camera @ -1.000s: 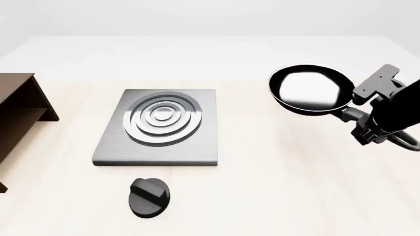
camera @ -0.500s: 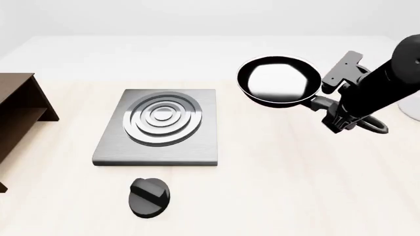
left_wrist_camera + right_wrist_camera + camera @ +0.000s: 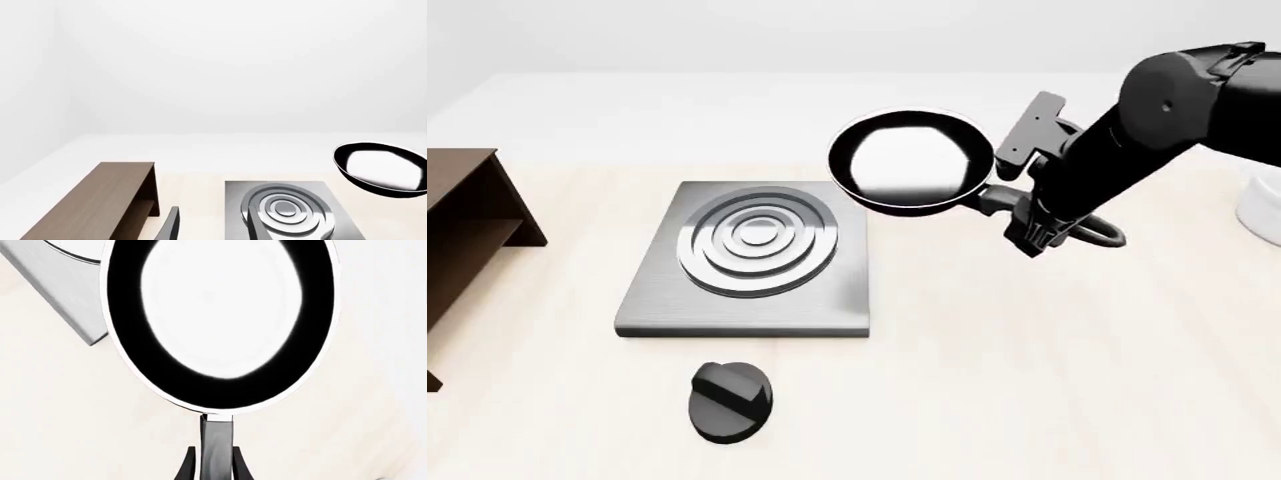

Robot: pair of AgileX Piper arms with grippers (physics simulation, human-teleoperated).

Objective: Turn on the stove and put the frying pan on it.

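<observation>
A brown wooden shelf (image 3: 467,230) stands at 9 o'clock of the stove (image 3: 751,260), well apart. The black knob (image 3: 731,400) lies just beyond the stove's 6 o'clock edge. A white object (image 3: 1264,208) is cut off at the table's 3 o'clock edge. The right gripper (image 3: 1030,215) is clamped on the frying pan (image 3: 910,163) handle; the pan hangs above the stove's 1 o'clock corner, at 10 o'clock of the gripper. Left gripper's fingers (image 3: 170,226) barely show; state cannot be determined.
</observation>
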